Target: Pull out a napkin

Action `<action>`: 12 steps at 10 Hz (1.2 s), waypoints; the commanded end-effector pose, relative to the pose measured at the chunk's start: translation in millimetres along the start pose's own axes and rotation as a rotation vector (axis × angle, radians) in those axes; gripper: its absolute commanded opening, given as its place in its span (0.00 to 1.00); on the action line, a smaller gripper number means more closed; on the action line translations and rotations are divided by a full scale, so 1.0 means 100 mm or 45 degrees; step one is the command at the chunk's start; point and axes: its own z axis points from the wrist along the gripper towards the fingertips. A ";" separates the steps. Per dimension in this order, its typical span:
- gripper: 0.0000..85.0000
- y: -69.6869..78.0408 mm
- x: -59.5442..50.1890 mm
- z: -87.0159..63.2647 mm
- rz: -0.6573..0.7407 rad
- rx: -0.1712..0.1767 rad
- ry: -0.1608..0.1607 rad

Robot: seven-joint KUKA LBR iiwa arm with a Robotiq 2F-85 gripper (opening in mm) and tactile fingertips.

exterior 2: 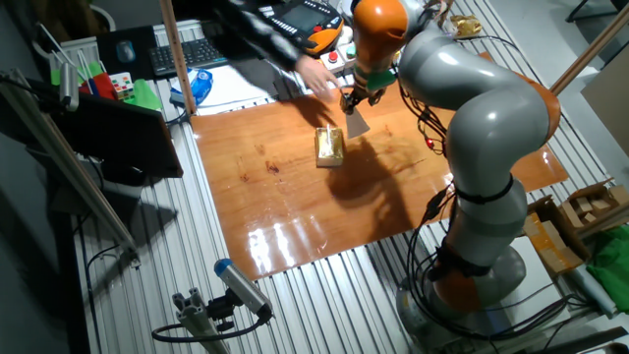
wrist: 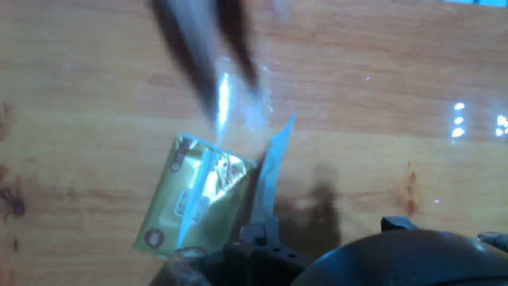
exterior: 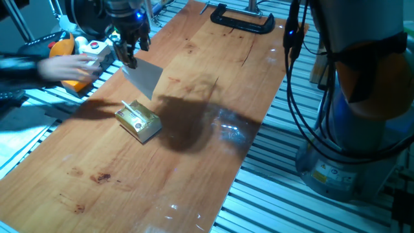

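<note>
**One napkin aloft above one gold box**

One pincer [exterior: 131, 58] is seen, mounted on the single grey and orange arm [exterior 2: 472, 108]. Its two fingers are apart at the top corner of the napkin [exterior: 146, 77], and the sheet hangs clear of the table [exterior: 213, 129]. One napkin is counted: a thin, pale grey sheet, drooping from the fingertips toward 5 o'clock in the one fixed view. In the hand view the sheet [wrist: 268, 171] is seen almost edge-on, as a narrow pale strip.

Just below the hanging sheet, toward 6 o'clock from the pincer, one small yellow-gold box [exterior: 138, 120] is lying flat on the wooden tabletop. In the other fixed view the box [exterior 2: 329, 144] is seen at 7 o'clock from the napkin [exterior 2: 356, 123]. The lower edge of the sheet is not touching the box.

At 9 o'clock from the pincer, one blurred human hand [exterior: 70, 66] is stretched in over the table edge. Beyond it, one orange device [exterior: 59, 48] is resting on the slatted metal frame. At the far end of the table, toward 2 o'clock from the pincer, one black clamp [exterior: 242, 19] is fixed on the wood. A dark shadow [exterior: 191, 120] is cast on the tabletop at 3 o'clock from the box.
</note>
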 end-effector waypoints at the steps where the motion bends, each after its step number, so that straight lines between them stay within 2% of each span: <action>1: 0.87 0.00 0.00 0.00 -0.004 0.014 -0.021; 2: 0.86 0.00 0.01 -0.02 -0.025 0.028 -0.022; 3: 0.84 0.00 0.04 -0.05 -0.028 0.012 0.020; 5: 0.82 0.05 0.03 -0.07 0.021 -0.010 0.065; 7: 0.78 0.10 0.02 -0.04 0.048 -0.102 0.123; 9: 0.71 0.24 -0.03 -0.08 0.088 -0.129 0.166; 10: 0.65 0.35 -0.07 -0.10 0.101 -0.135 0.190; 12: 0.41 0.53 -0.05 -0.13 0.104 -0.166 0.205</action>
